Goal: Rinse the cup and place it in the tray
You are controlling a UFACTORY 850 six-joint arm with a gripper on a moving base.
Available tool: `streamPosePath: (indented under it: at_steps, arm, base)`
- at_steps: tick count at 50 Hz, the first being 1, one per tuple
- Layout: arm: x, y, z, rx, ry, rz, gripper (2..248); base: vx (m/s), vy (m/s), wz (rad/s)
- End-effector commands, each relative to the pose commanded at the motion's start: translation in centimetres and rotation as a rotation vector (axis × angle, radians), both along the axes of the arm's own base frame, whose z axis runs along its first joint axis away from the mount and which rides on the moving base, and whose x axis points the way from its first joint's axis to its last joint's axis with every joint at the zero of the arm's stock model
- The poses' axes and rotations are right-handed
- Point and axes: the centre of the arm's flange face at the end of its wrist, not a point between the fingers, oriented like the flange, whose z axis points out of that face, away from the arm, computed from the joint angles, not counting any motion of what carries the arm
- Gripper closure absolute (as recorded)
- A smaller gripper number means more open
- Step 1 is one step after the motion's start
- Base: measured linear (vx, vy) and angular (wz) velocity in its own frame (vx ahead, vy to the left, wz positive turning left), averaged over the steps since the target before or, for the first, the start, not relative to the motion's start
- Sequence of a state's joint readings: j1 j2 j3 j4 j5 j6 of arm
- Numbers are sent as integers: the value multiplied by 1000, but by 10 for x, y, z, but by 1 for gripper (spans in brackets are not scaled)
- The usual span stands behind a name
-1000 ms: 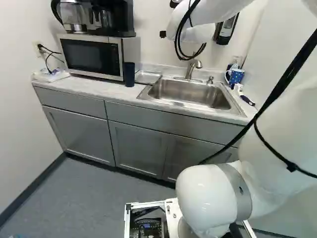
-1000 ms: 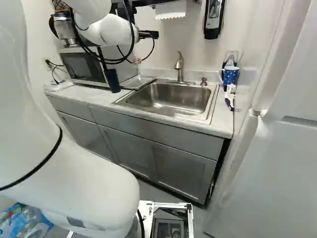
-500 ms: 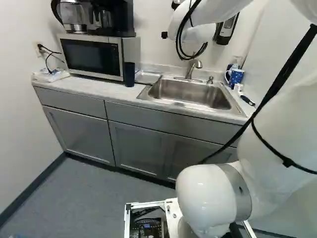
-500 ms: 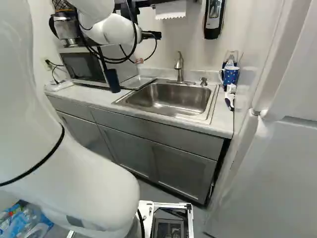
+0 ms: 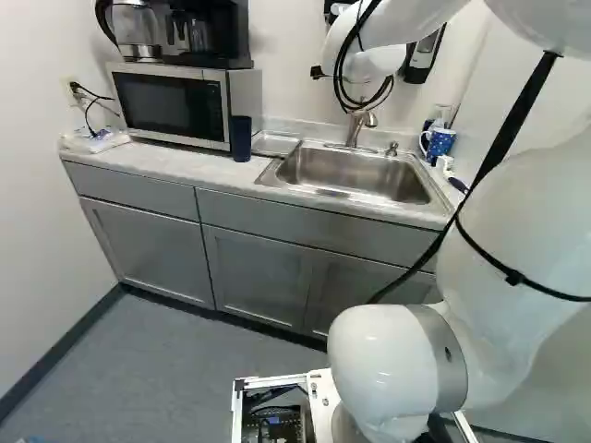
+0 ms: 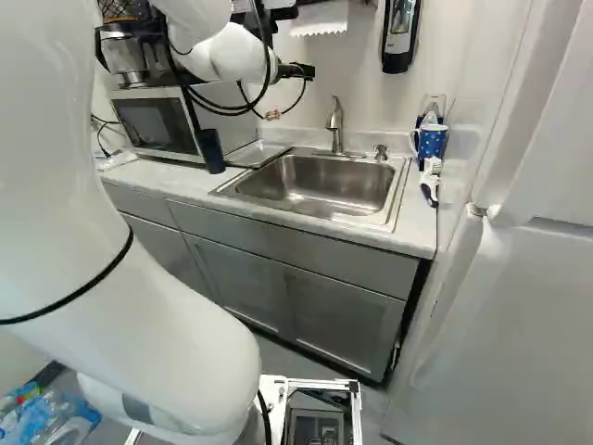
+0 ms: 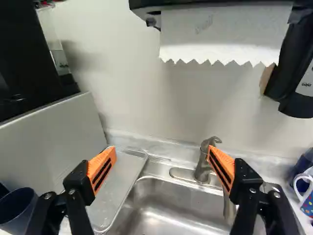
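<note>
The pale counter point(image 5: 166, 164) has a stainless-steel sink point(image 6: 315, 185) set into it toward its right end; a silver-and-black microwave point(image 5: 171, 103) stands nearer its left end. Between these two, toward the back edge, lies a shallow, shiny metal tray point(image 7: 115, 181). The black claw point(image 6: 304, 71) is released, its orange-padded fingers wide apart with nothing gripped. A tall, plain navy cup point(image 6: 209, 151) stands upright on the counter just beside the microwave, its open mouth upward. Near the right back corner sits a blue mug point(image 6: 431, 141) with coloured dots and a white handle.
</note>
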State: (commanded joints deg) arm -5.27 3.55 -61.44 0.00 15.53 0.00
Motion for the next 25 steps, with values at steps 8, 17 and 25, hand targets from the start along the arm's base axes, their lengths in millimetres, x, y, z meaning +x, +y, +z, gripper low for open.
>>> streamPosePath:
  at_steps: [8, 17, 25]
  arm:
    - [7, -10, -3, 3, 34, -18, 3]
    - [15, -20, -6, 8, 71, -35, 3]
    - [25, -30, -9, 12, 105, -50, 3]
  base:
    - [0, 0, 0]
    - [0, 0, 0]
    - [0, 0, 0]
